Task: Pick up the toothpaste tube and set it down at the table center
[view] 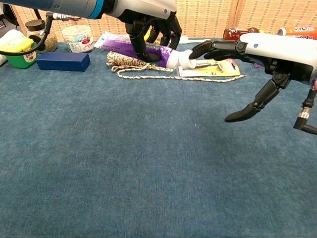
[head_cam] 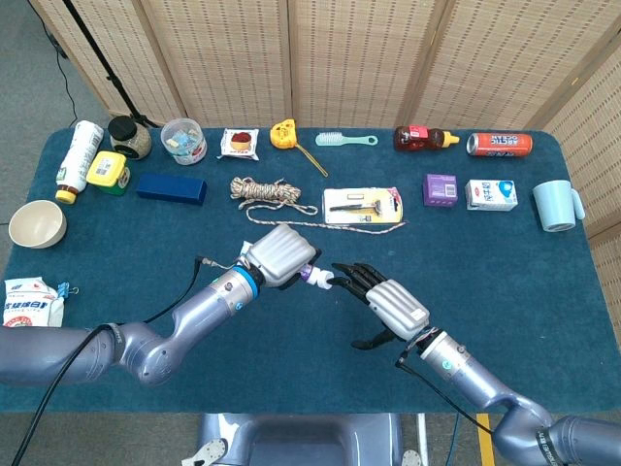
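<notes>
From the head view, your left hand [head_cam: 281, 255] grips the toothpaste tube [head_cam: 312, 279] above the middle of the table [head_cam: 146, 248]; your right hand [head_cam: 386, 297] sits beside it, fingers spread and empty, fingertips at the white cap. From the chest view, the tube [view: 148, 49] hangs level, clear of the cloth, in fingers [view: 139, 43] curled around it.

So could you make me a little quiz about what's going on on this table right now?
1. True or false: the left hand holds the toothpaste tube.
2. Which is nearest the light blue mug? A) bowl B) milk carton C) rope
3. Fill in: the right hand holds ____.

Key: 1 true; 2 B; 3 nothing, though its fingers reach toward the tube's white cap.
</notes>
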Robot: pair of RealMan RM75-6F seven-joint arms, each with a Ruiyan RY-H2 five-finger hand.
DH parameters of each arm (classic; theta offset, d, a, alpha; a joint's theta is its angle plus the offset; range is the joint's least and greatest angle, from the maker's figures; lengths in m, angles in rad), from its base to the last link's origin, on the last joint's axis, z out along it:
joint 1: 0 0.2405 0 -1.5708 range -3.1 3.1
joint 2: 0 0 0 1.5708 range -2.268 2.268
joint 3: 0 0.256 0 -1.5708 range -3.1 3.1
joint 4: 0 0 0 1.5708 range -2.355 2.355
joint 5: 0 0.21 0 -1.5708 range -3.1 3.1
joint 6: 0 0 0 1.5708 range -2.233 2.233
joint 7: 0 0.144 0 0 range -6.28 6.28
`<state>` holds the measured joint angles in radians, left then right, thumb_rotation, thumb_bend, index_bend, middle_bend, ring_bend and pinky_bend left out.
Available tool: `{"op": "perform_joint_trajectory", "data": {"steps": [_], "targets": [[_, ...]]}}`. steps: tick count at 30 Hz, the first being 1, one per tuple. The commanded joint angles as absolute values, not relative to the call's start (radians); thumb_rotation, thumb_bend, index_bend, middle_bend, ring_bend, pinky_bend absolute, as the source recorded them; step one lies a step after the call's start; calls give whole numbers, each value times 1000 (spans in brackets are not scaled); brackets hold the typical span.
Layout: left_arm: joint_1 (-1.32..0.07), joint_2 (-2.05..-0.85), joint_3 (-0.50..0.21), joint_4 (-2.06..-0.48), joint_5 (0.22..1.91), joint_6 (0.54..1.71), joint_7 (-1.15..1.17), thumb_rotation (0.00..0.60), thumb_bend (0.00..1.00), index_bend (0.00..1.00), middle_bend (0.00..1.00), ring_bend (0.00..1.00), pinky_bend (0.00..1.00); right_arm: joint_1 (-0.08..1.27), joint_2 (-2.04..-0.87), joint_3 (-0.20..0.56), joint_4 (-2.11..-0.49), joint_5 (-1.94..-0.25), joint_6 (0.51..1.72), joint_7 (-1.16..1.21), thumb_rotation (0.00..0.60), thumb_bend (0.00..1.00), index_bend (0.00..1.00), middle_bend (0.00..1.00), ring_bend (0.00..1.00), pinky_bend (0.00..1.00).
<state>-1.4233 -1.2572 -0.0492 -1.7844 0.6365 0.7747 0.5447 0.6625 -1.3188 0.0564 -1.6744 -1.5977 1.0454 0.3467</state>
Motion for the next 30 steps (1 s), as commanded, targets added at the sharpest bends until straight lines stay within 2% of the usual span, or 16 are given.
{"op": "perform_joint_trajectory", "data": {"steps": [1, 17, 30], "targets": [[-1420, -1259, -55, -1786, 639, 779, 541, 600, 1000, 615, 516, 576, 628, 665, -1322, 57, -1674, -1595, 1042, 345, 600, 0, 126, 0, 0, 0], [-1362, -1264, -72, -1801, 705, 830, 511, 600, 1000, 614, 517, 574, 628, 656, -1330, 58, -1673, -1582, 1061, 349, 600, 0, 106, 0, 0, 0], [-1288, -1249, -65, -1798, 784, 863, 485, 600, 1000, 614, 516, 573, 628, 603, -1305, 47, -1666, -1571, 1124, 483, 600, 0, 1, 0, 0, 0]]}}
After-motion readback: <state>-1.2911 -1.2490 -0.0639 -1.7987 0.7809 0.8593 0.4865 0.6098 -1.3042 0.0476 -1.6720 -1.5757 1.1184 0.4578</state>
